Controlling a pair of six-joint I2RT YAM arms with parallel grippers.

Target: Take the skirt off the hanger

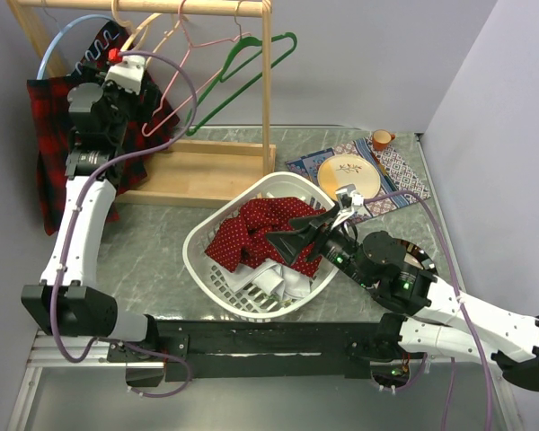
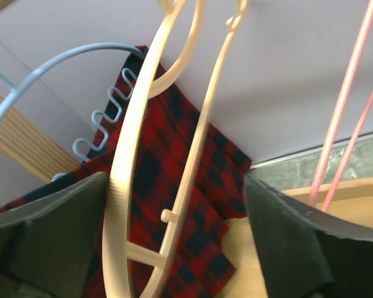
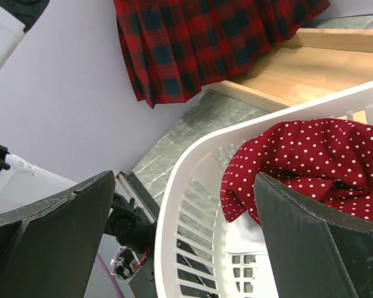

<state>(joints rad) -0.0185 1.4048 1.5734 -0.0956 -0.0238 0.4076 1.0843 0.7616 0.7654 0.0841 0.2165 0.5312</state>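
Note:
A red and black plaid skirt hangs on a light blue hanger at the left end of the wooden rack. My left gripper is raised beside it and open. In the left wrist view the left gripper has a cream hanger between its fingers, not gripped. Behind it are the skirt and the blue hanger. My right gripper is open and empty over the basket. The right wrist view shows the right gripper above the rim, with the skirt far off.
A white laundry basket holds a red polka-dot cloth. Cream, pink and green hangers hang on the rack, above its wooden base. A plate, placemat and orange cup lie at the back right.

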